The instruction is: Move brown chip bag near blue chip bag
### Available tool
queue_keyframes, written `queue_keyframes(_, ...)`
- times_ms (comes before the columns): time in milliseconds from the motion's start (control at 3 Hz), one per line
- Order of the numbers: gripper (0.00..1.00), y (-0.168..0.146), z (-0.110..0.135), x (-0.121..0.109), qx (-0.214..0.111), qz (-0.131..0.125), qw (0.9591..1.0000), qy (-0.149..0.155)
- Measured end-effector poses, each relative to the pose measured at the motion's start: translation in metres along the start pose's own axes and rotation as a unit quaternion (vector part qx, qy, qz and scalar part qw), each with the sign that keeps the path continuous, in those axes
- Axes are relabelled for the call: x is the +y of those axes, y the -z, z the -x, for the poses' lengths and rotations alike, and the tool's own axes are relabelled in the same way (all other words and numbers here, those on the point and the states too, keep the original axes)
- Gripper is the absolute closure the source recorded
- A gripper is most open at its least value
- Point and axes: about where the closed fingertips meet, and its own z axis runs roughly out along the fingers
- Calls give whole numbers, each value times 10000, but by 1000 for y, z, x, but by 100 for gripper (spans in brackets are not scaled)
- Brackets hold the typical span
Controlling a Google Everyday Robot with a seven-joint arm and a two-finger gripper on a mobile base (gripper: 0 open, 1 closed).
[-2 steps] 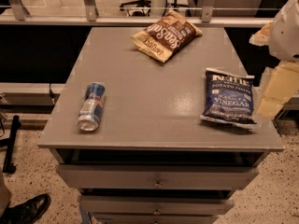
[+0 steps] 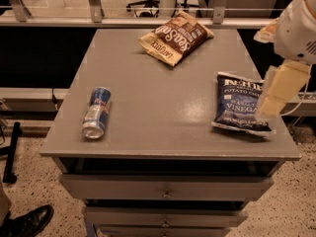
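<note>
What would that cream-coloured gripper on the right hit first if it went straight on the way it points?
Probably the dark navy-blue chip bag: the gripper angles downward over that bag's right edge. Depth is unclear, so it might instead land on the grey table top beside the bag.

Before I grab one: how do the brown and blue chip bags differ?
Colour: brown bag is brown with tan ends; blue bag is navy. Place: brown bag lies at the table's far edge, blue bag near right. Pose: brown bag lies askew, blue bag nearly square. Both lie flat, white-lettered. The claw hangs at the blue bag's right edge.
</note>
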Motion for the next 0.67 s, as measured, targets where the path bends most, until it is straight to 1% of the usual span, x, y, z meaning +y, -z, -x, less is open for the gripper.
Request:
queue_keyframes(333,0,-23,21,-37,-466,-161,9987,97)
queue_keyframes(667,0,-61,50,-106,-1086,-481,9925,272)
